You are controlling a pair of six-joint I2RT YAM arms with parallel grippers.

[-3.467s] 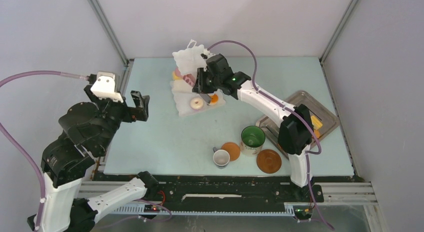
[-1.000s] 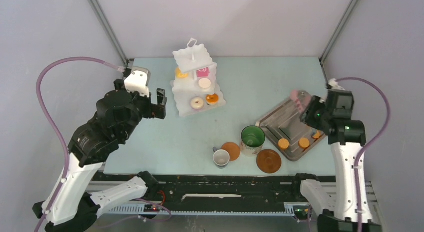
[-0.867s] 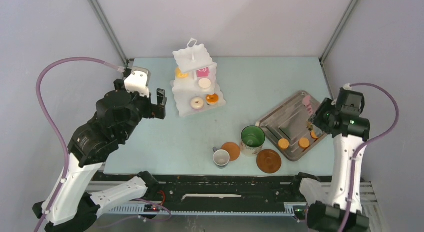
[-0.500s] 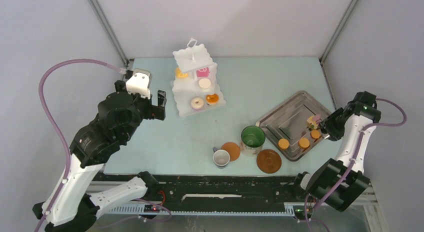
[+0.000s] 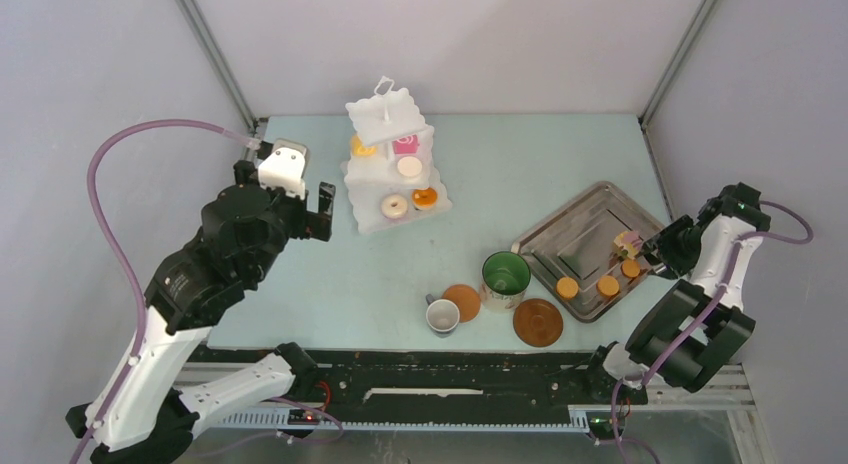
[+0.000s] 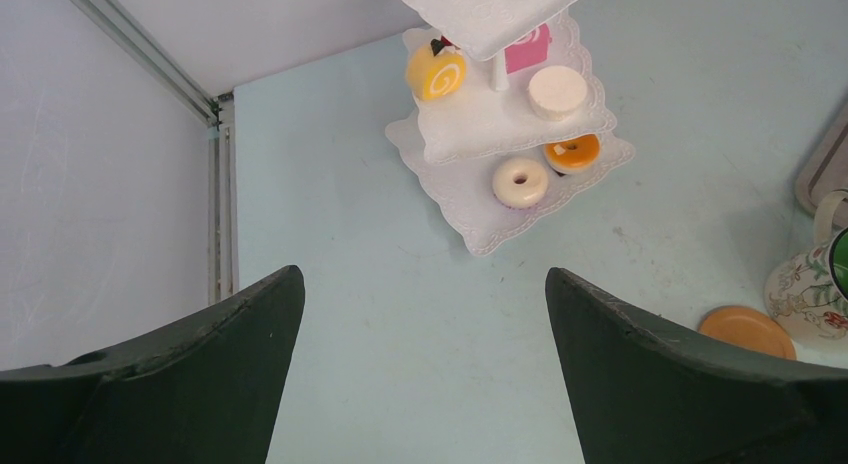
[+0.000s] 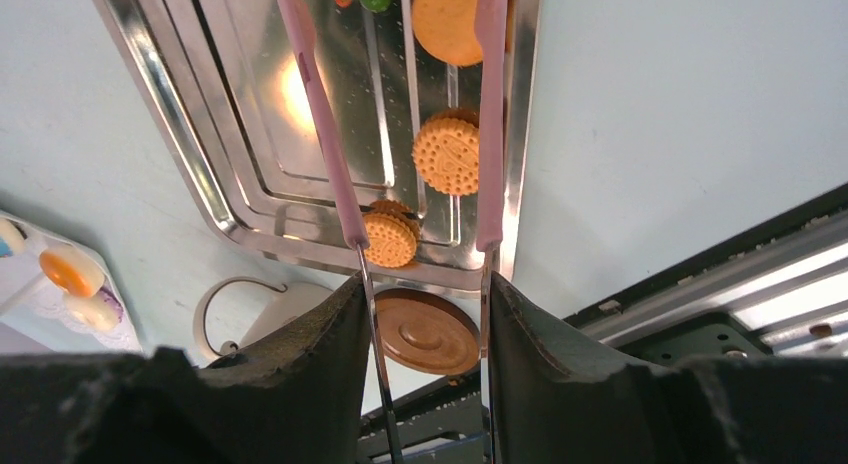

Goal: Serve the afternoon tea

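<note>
The white three-tier stand (image 5: 392,174) holds a yellow roll (image 6: 436,72), a pink cake (image 6: 527,56), a white round (image 6: 557,91), an orange pastry (image 6: 571,152) and a white doughnut (image 6: 520,181). My left gripper (image 5: 322,209) is open and empty, to the left of the stand and above the table (image 6: 422,284). My right gripper (image 5: 668,249) is part open, holding the pinkish tongs (image 7: 320,114) at the tray's right edge. The tong arms are spread over three orange rounds (image 7: 447,151) on the tray; the tong tips are out of view.
The grey metal tray (image 5: 585,246) lies at the right with a small yellowish pastry (image 5: 627,242). The green-lined mug (image 5: 505,279), white cup (image 5: 441,315), brown saucer (image 5: 538,322) and a smaller brown disc (image 5: 462,302) stand near the front edge.
My right arm left the stand and swung with the tongs to the tray's right side, then settled lower there. My left arm moved closer to the stand.
</note>
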